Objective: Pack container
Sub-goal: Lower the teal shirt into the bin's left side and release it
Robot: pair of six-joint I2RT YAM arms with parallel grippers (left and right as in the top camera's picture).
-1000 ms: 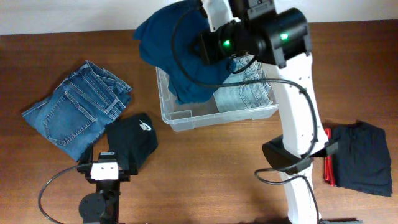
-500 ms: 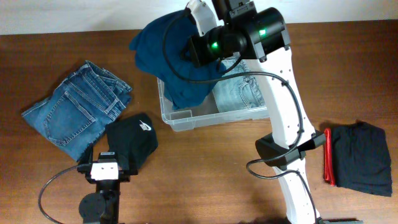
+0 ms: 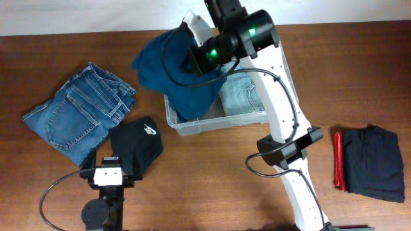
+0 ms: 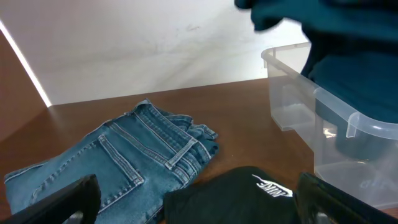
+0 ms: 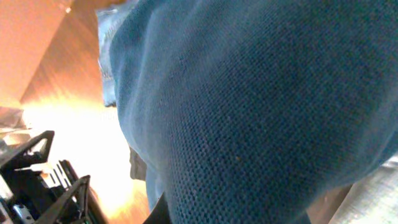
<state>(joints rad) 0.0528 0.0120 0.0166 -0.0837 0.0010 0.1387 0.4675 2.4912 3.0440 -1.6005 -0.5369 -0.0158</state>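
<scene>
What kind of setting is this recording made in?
Probably a lab or test bench for packing clothes: a plain brown wooden table against a bare white wall, with folded blue denim jeans laid out near a clear plastic storage bin.

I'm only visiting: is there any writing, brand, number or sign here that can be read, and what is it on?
Only one word here can be read, and no number.
On the black garment: a white logo, swoosh-like; the lettering reads NIKE.
On the clear bin: faint raised marks on its wall, unreadable.
On the blue sweater and the jeans: no text visible.
</scene>
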